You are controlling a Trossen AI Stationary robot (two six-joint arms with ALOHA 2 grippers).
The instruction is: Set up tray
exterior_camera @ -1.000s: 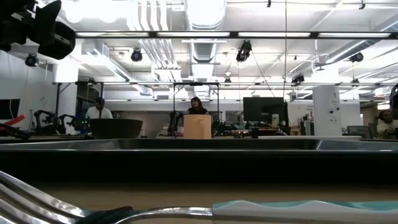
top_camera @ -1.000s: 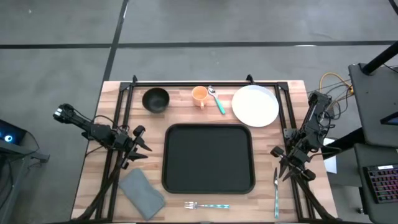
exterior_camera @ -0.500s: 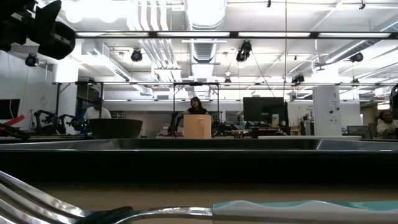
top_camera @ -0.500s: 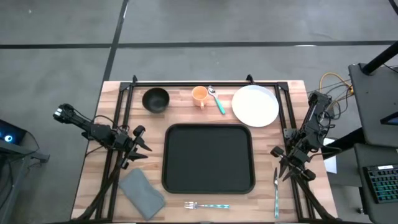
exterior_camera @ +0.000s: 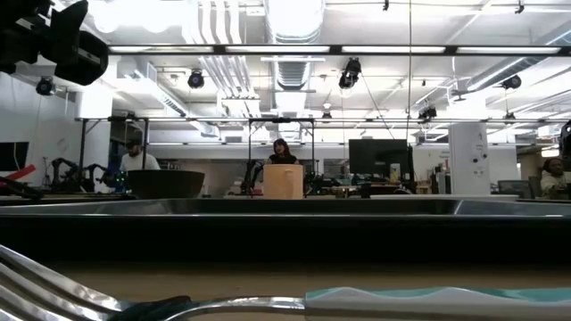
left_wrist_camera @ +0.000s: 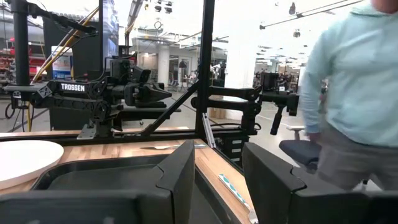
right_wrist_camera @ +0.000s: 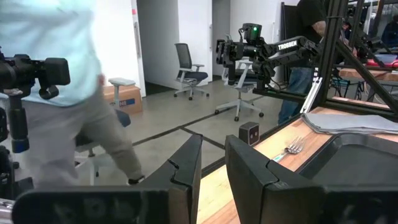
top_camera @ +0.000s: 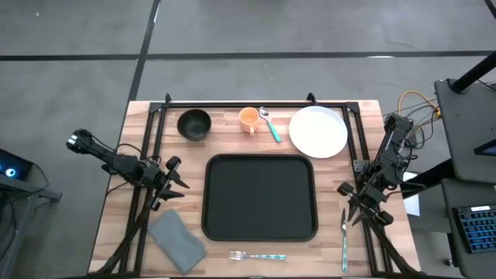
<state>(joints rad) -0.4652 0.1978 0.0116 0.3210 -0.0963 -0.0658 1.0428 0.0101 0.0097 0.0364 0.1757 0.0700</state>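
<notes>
The black tray (top_camera: 260, 198) is seen bare at the table's middle. The left gripper (top_camera: 177, 183) is held spread beside the tray's left edge. The right gripper (top_camera: 346, 203) is kept slightly parted, nothing pinched, at its right edge.

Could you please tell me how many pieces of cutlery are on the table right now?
3: a spoon beside the orange cup, a fork below the tray, and a knife at its right.

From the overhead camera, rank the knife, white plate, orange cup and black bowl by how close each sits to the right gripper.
Measured from the right gripper, at the table's right edge:
1. Knife, just in front of it by the tray's right side.
2. White plate, far right corner.
3. Orange cup, far edge, middle.
4. Black bowl, far edge, left.
</notes>
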